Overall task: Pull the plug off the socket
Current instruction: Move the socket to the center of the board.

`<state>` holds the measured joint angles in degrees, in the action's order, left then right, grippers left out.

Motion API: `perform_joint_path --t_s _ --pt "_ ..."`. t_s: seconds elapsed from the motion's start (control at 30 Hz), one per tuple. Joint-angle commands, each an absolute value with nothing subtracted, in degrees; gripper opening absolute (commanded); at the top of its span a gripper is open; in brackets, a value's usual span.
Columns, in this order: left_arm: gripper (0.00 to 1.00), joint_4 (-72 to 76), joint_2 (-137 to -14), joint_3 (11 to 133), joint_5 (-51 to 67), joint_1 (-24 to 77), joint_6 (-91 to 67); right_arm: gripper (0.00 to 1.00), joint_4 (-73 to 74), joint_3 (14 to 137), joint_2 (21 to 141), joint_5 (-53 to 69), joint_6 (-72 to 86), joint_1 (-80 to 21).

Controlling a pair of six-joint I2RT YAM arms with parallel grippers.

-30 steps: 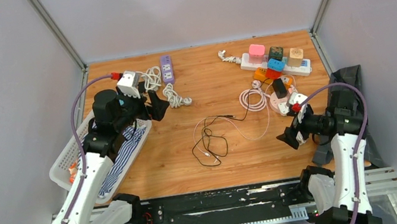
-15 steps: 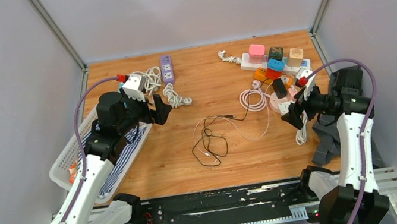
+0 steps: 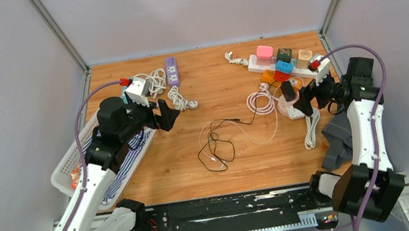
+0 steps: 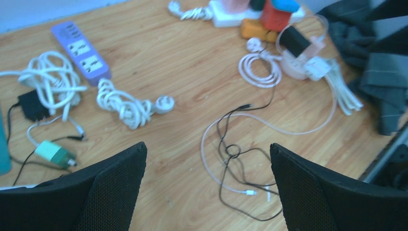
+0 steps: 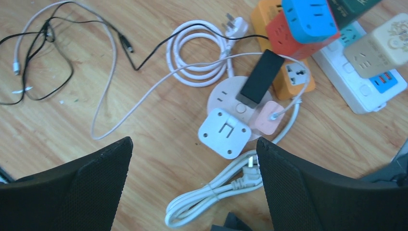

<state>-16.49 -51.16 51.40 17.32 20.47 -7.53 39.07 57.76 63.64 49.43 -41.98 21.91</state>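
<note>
A round pink socket lies on the wooden table at the right, and shows from above as the same socket. A black plug, a white square plug and a small pink plug sit in it. My right gripper hovers open well above and to the near side of it, touching nothing; from above this gripper is at the socket's right edge. My left gripper is open and empty over the table's left middle.
A white power strip with coloured cube adapters lies behind the socket. Loose black and pink cables lie mid-table, and a bundled white cord sits near the socket. A purple strip, a white basket and a dark cloth border the space.
My right arm has swung from the near right up and back to the round socket. The left gripper has edged slightly right. Both stay open.
</note>
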Motion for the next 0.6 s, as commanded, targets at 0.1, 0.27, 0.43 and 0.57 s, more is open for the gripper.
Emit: perform_joint_path --t_s 0.1,0.27,0.43,0.57 --pt "1.00 -11.1 -44.7 49.9 25.6 20.9 -12.7 0.93 29.8 62.7 79.5 43.0 -36.2 22.4" --pt "1.00 -10.4 -41.0 47.3 23.8 20.9 -12.3 0.88 32.9 68.3 87.3 36.2 -36.2 20.1" --pt "1.00 -11.4 -40.1 46.5 21.4 20.9 -10.8 0.87 32.7 67.4 87.1 34.5 -35.0 20.0" --pt "1.00 -12.0 -40.8 46.5 20.7 20.9 -10.5 0.85 33.0 68.1 85.0 36.6 -35.5 20.0"
